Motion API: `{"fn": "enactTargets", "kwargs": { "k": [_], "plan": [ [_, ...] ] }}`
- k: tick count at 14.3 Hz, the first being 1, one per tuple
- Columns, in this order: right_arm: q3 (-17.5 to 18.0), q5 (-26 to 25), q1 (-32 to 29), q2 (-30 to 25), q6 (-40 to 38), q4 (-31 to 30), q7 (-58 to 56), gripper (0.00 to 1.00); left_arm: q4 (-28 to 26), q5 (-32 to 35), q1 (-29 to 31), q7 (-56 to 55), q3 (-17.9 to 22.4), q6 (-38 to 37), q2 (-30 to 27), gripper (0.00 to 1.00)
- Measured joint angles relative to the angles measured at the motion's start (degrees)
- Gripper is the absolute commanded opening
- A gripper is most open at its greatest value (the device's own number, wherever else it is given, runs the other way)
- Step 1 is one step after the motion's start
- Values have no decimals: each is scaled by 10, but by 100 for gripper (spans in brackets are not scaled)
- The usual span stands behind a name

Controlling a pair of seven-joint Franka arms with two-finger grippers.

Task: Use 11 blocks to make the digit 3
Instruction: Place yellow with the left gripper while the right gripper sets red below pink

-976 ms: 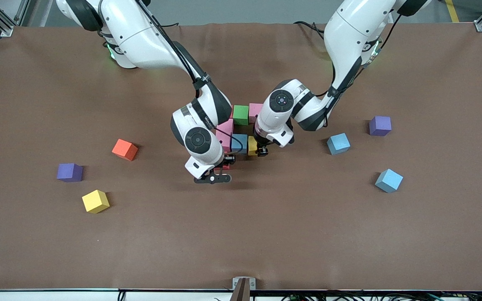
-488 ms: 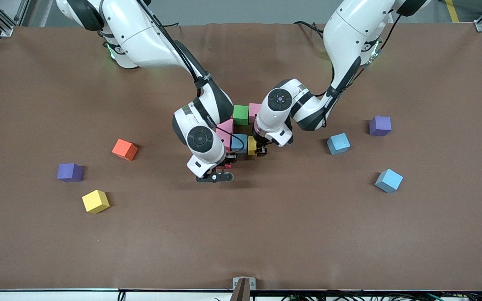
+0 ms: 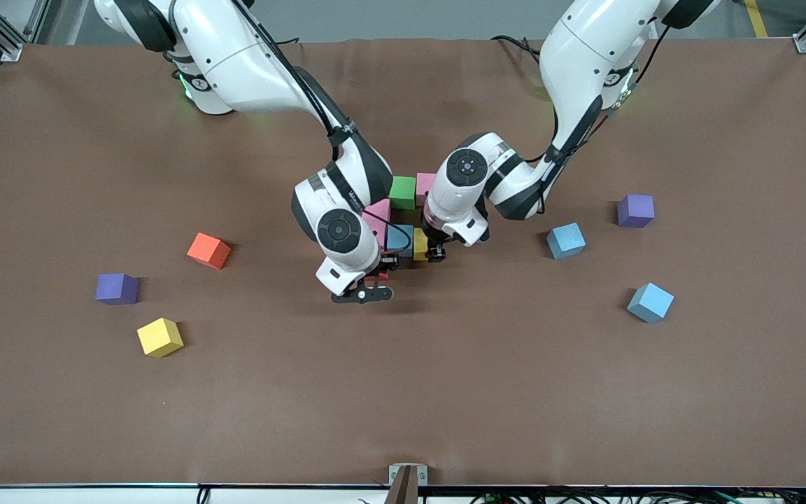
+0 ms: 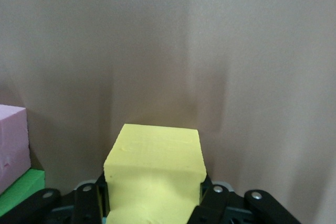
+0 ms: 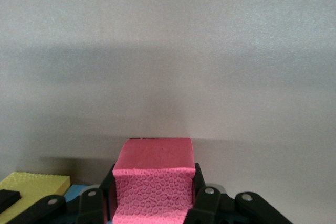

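**Both grippers clamped on cubes at the half-built figure**

At the middle of the brown table (image 3: 445, 392) a cluster of touching cubes stands partly hidden under the two wrists. Its farthest row shows a green cube (image 3: 403, 192) with a pink cube (image 3: 425, 186) beside it toward the left arm's end. Another pink cube (image 3: 377, 217) sits one step nearer the front camera, at the right arm's end of the cluster, and a light blue cube (image 3: 399, 239) lies in the next row, nearer the camera than the green one.

The left gripper (image 3: 435, 253) is down at the cluster — its jaws are closed on a yellow cube (image 4: 154, 169), which sits just beside the light blue cube on the side toward the left arm. In the left wrist view the cube fills the gap between the fingers.

The right gripper (image 3: 375, 274) is low at the edge of the cluster nearest the camera, toward the right arm's end. Its jaws grip a red cube (image 5: 153, 182); whether that cube touches the table cannot be told.

Loose cubes lie well apart from the figure:
- toward the left arm's end, two light blue cubes (image 3: 566, 240) (image 3: 651, 302) and a purple cube (image 3: 636, 210);
- toward the right arm's end, a second yellow cube (image 3: 159, 337), an orange cube (image 3: 209, 250) and another purple cube (image 3: 117, 288).
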Motion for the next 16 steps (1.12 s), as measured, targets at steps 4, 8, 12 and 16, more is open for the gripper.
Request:
{"fn": "enactTargets", "kwargs": {
  "k": [4, 8, 12, 16],
  "plan": [
    [0, 0, 0, 0, -1, 0, -5, 56, 11, 37, -10, 0, 0, 0, 13, 100],
    [0, 0, 0, 0, 0, -1, -6, 56, 32, 42, -8, 0, 4, -8, 14, 100],
    [0, 0, 0, 0, 0, -1, -6, 56, 74, 44, -7, 0, 5, -84, -6, 100],
    [-2, 0, 0, 0, 0, -1, -6, 56, 84, 45, -4, 31, 5, -151, -68, 100]
  ]
}}
